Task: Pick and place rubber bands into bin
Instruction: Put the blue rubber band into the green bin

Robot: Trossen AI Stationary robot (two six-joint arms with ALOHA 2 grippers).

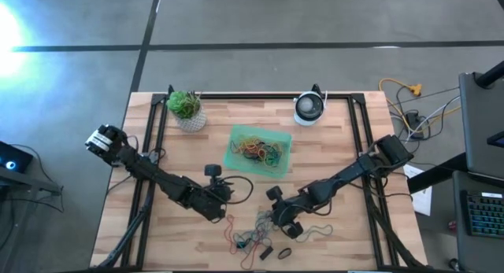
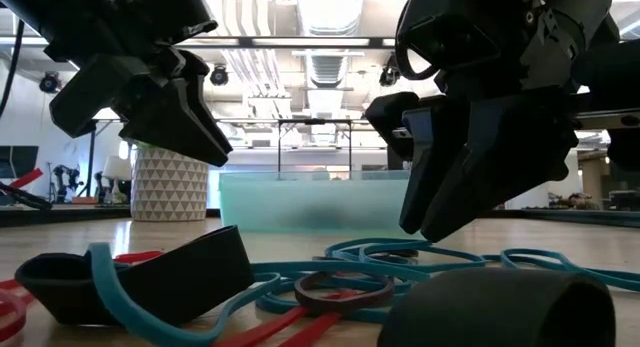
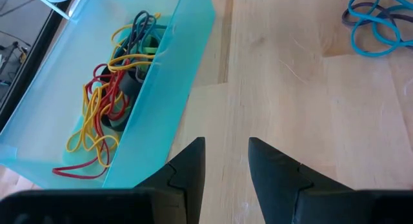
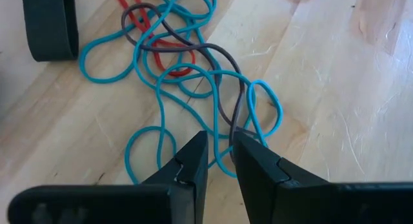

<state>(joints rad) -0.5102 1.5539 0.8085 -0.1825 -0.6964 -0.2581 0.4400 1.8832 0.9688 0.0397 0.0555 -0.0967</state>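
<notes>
The bin (image 1: 233, 158) is seen just above table centre in the high view, at approx. 1 to 2 o'clock from the left gripper and 11 to 12 o'clock from the right, w/ a tangle of yellow, red, orange and dark rubber bands (image 1: 260, 149) inside it. A 2nd loose pile of bands (image 1: 256, 234) lies near the front edge, at approx. 6 o'clock from the bin: teal, red and grey-purple loops plus a few wide dark bands.

The left gripper (image 3: 226, 161) is held above bare wood just beside the bin's near wall (image 3: 161, 101), at approx. 7 o'clock from the bin in the high view. Its jaws are set narrowly apart; nothing is seen between them and nothing is touched.

The right gripper (image 4: 219, 156) is placed at approx. 5 o'clock from the bin, over the loose pile's upper right part. Its jaws are narrower still, w/ a slim gap between the tips. The tips are lowered onto the teal strands (image 4: 193, 75); a teal loop (image 4: 268, 114) and a grey-purple strand (image 4: 222, 88) run right up to the gap. Whether a strand is actually pinched cannot be told.

In the low view both grippers are seen hanging above the bands, the bin behind them. A small plant pot (image 1: 189, 112) and a round white device (image 1: 309, 108) stand near the far edge, at approx. 10 and 2 o'clock from the bin.
</notes>
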